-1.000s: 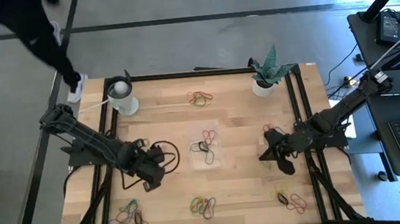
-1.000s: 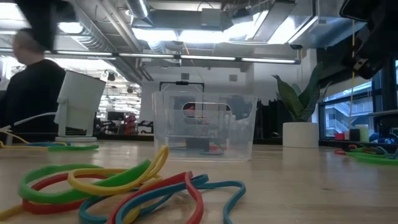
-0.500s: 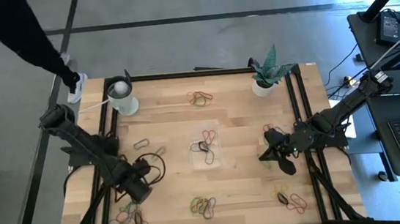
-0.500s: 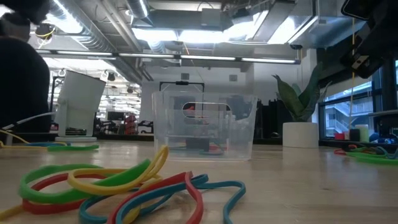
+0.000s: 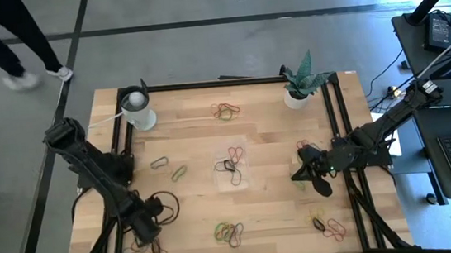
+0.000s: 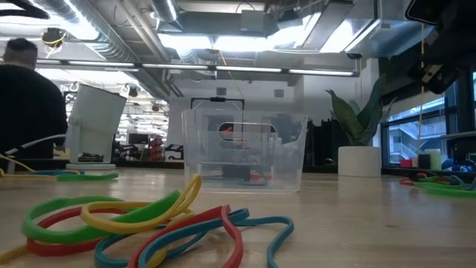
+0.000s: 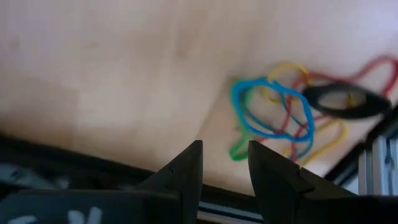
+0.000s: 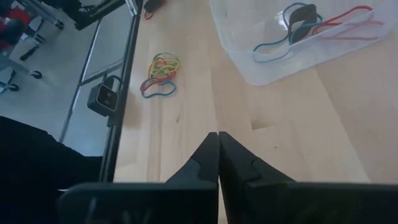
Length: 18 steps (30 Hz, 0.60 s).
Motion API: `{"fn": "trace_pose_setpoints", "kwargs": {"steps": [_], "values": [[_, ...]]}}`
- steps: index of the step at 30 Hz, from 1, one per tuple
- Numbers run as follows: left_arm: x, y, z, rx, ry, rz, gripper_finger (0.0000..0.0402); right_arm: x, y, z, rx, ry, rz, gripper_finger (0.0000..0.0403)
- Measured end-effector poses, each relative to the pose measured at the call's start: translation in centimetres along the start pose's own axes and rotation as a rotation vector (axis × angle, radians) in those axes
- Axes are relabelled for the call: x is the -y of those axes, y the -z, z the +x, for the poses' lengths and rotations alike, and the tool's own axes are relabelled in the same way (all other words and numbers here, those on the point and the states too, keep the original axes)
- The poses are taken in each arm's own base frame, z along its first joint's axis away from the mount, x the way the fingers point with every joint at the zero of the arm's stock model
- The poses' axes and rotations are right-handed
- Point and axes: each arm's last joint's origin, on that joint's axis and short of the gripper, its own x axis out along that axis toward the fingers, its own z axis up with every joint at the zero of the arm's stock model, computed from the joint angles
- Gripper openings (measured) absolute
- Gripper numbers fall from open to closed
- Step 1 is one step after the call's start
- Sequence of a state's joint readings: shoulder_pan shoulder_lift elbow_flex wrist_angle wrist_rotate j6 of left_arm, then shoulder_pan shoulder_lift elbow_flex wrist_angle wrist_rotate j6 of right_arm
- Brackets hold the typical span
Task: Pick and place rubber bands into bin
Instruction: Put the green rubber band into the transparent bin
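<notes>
The bin (image 5: 231,166) is a clear low box at the table's middle with a few rubber bands lying in it; it also shows in the low view (image 6: 244,152) and the right wrist view (image 8: 292,43). My left gripper (image 5: 146,228) hovers at the near left, just short of a pile of rubber bands (image 5: 143,245). In the left wrist view it (image 7: 225,158) stands open, the blue, yellow, red and green loops (image 7: 283,112) ahead of the fingertips. My right gripper (image 5: 318,180) waits right of the bin, shut and holding nothing (image 8: 217,140).
Other piles of bands lie at the far middle (image 5: 226,110), near middle (image 5: 229,234), near right (image 5: 328,225) and by the right gripper (image 5: 304,146). Two single loops (image 5: 168,167) lie left of the bin. A white cup (image 5: 138,110) and a potted plant (image 5: 297,93) stand at the far edge.
My left gripper has swung from beside the bin's left side toward the table's near left corner and now hangs by the pile of bands there. A person beyond the far left corner has walked on.
</notes>
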<state>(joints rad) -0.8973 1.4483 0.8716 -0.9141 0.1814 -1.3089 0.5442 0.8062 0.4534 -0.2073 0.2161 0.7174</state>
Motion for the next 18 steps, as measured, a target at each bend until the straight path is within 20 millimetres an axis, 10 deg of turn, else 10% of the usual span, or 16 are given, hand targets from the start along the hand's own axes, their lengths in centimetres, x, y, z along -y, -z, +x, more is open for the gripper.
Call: {"fn": "trace_pose_setpoints", "kwargs": {"steps": [18], "values": [[1.3,2.6,4.5,-0.045,-0.032,0.197,0.0123,0.2,-0.4,0.0,0.085,0.068,0.073,0.0002]]}}
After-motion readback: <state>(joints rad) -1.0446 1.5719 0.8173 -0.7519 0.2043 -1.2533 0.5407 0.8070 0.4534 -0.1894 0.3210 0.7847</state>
